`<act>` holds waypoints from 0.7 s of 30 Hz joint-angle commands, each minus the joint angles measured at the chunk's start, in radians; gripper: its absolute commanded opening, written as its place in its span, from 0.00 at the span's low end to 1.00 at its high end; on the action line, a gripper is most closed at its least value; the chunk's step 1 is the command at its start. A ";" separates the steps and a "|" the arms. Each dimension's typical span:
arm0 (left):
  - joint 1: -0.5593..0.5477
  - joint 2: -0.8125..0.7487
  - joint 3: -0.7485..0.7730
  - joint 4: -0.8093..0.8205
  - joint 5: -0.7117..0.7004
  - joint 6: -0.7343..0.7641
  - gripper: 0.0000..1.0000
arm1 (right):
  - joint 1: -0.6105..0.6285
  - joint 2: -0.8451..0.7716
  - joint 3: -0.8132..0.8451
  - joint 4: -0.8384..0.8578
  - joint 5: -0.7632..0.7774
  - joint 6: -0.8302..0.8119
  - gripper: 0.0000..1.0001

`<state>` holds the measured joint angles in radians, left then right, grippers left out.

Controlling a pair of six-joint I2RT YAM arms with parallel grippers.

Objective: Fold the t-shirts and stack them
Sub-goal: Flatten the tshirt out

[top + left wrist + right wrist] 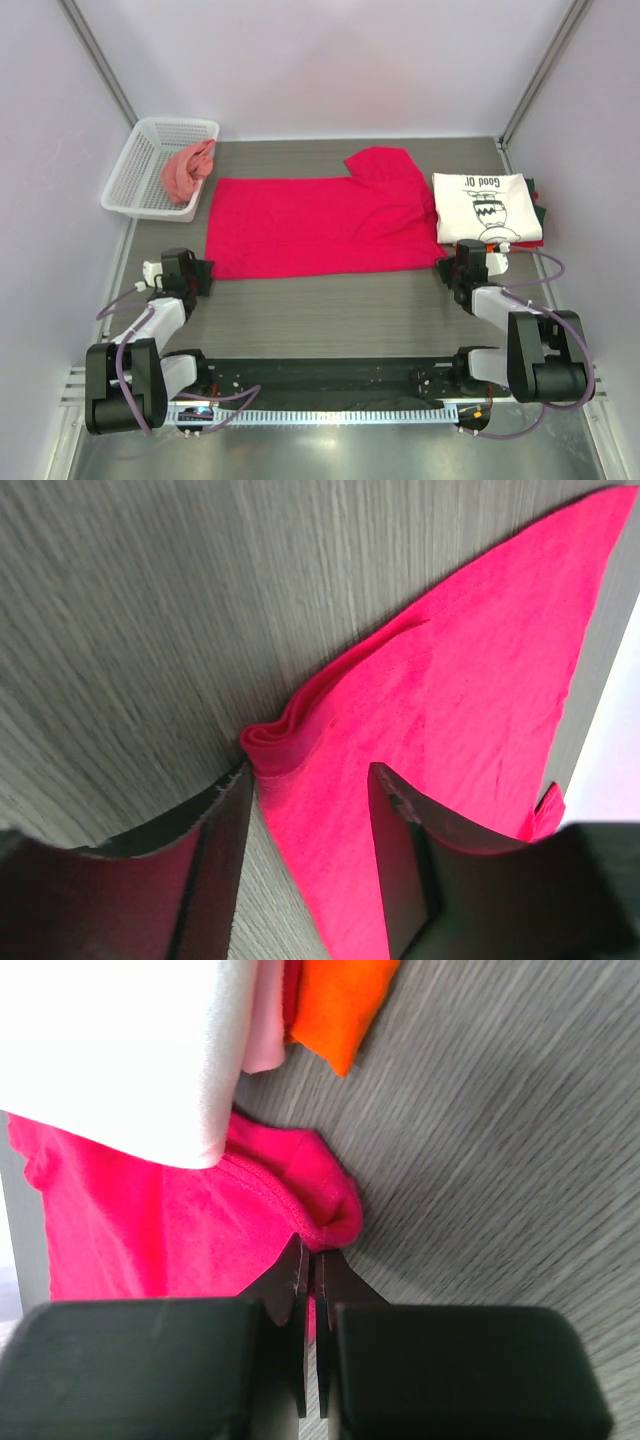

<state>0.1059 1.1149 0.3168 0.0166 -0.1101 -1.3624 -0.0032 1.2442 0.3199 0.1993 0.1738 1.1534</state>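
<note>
The large crimson t-shirt [320,225] lies spread flat across the middle of the table. My left gripper [200,272] is at its near left corner. In the left wrist view that gripper [310,775] is open, its fingers standing either side of the bunched corner [290,730]. My right gripper [450,265] is at the near right corner. In the right wrist view it [312,1255] is shut on the crimson hem [335,1215]. A folded white t-shirt [485,205] with black print tops a stack at the right.
A white basket [140,150] at the back left holds a crumpled salmon-red shirt [188,170]. Orange cloth [345,1000] and pink cloth [265,1020] stick out under the white shirt [120,1050]. Walls close in the table on three sides.
</note>
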 commanded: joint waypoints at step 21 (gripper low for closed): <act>-0.002 -0.036 0.057 -0.141 -0.020 0.062 0.00 | 0.077 -0.159 0.119 -0.228 0.125 -0.012 0.01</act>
<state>0.1059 1.1042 0.3172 -0.0540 -0.1226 -1.3258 0.0441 1.1610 0.3641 0.0574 0.2150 1.1297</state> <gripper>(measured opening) 0.012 0.045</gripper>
